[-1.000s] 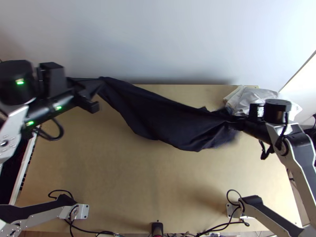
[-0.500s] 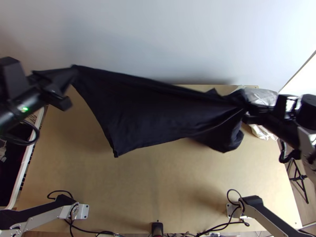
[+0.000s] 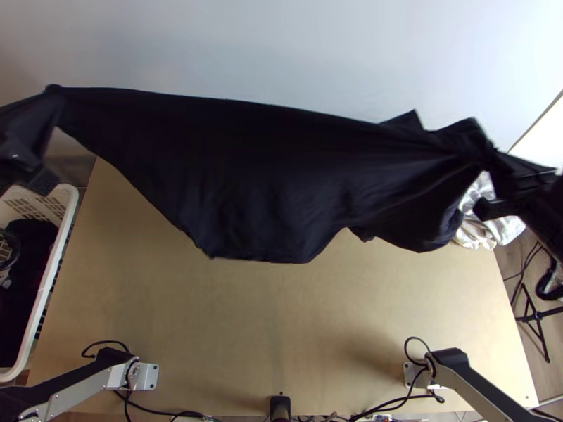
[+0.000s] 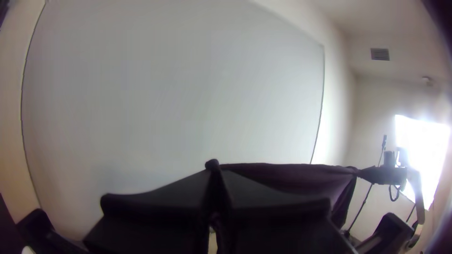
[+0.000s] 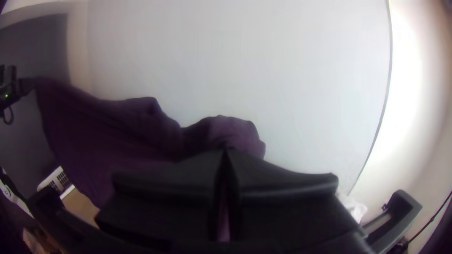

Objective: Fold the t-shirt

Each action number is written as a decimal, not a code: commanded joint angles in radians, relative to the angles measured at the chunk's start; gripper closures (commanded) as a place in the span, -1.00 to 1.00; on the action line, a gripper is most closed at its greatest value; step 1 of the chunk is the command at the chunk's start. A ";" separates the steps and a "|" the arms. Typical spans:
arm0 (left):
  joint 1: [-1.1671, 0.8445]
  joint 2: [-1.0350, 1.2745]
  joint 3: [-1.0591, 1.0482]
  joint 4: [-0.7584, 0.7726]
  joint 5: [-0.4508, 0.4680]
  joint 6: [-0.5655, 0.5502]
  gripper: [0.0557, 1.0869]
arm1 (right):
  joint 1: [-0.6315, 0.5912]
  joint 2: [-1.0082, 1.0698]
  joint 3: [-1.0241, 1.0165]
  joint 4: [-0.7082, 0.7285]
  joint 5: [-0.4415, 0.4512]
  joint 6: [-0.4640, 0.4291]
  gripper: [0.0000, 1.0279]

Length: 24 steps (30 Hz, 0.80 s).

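T-shirt (image 3: 267, 169), dark, is stretched btwn the 2 grippers across the far half of the table (image 3: 267, 316), held up in front of the pale wall panel (image 3: 281, 49). Can't tell if its lowest bit touches the tabletop.

L gripper (image 3: 55, 91) is at top view's far L, clamped on one end of the shirt; in L wrist view its tips (image 4: 214, 170) press tog. w/ a small dark nub of fabric btwn them. R gripper (image 3: 495, 162) is at the far R, also clamped, on bunched fabric at the other end; in R wrist view its tips meet w/ cloth right at them. Can't tell which part of the garment either one has.

Upper edge runs nearly straight from the L end, w/ a small pointed peak nr the R one. Lower edge hangs uneven, approx. 2 droops w/ a notch btwn. Creases fan out from the R grip; mid part is smoother. Not flat, no neat fold visible.

White basket (image 3: 51, 281) w/ dark cloth (image 3: 28, 257) in it sits just beside the table's L side. Crumpled whitish cloth (image 3: 503, 228) is at the far R corner, partly behind the shirt. Black tripod (image 3: 538, 316) stands off the R side.
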 commanded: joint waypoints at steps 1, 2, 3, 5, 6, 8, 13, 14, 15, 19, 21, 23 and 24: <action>0.038 -0.049 0.018 0.019 -0.013 0.026 0.93 | 0.002 -0.003 0.132 0.006 0.020 -0.031 0.95; 0.049 -0.058 0.020 0.018 -0.015 0.031 0.93 | 0.002 -0.003 0.147 0.003 0.021 -0.034 0.95; 0.062 -0.071 0.018 0.011 -0.015 0.031 0.93 | 0.002 -0.004 0.163 -0.006 0.021 -0.043 0.95; 0.067 -0.094 0.014 -0.019 -0.015 0.053 0.93 | 0.004 -0.013 0.175 -0.038 0.020 -0.069 0.95; 0.067 -0.107 0.010 -0.039 -0.015 0.066 0.93 | 0.004 -0.019 0.176 -0.064 0.018 -0.077 0.95; 0.067 -0.132 0.000 -0.068 -0.010 0.100 0.93 | 0.007 -0.046 0.164 -0.123 0.012 -0.087 0.95; 0.062 -0.172 -0.013 -0.157 0.000 0.165 0.93 | 0.042 -0.142 0.083 -0.230 0.001 -0.090 0.95; 0.061 -0.176 -0.014 -0.179 0.003 0.171 0.93 | 0.047 -0.158 0.069 -0.258 -0.003 -0.087 0.95; 0.059 -0.180 -0.016 -0.203 0.019 0.171 0.93 | 0.048 -0.168 0.057 -0.291 -0.014 -0.080 0.95; 0.059 -0.181 -0.042 -0.311 0.126 0.171 0.93 | 0.048 -0.197 0.015 -0.388 -0.089 -0.057 0.95; 0.058 -0.178 -0.071 -0.341 0.171 0.166 0.93 | 0.048 -0.197 -0.003 -0.428 -0.124 -0.041 0.95; 0.058 -0.176 -0.111 -0.369 0.212 0.163 0.93 | 0.050 -0.199 -0.026 -0.451 -0.158 -0.023 0.95; 0.058 -0.175 -0.131 -0.392 0.235 0.163 0.93 | 0.051 -0.197 -0.037 -0.471 -0.180 -0.017 0.95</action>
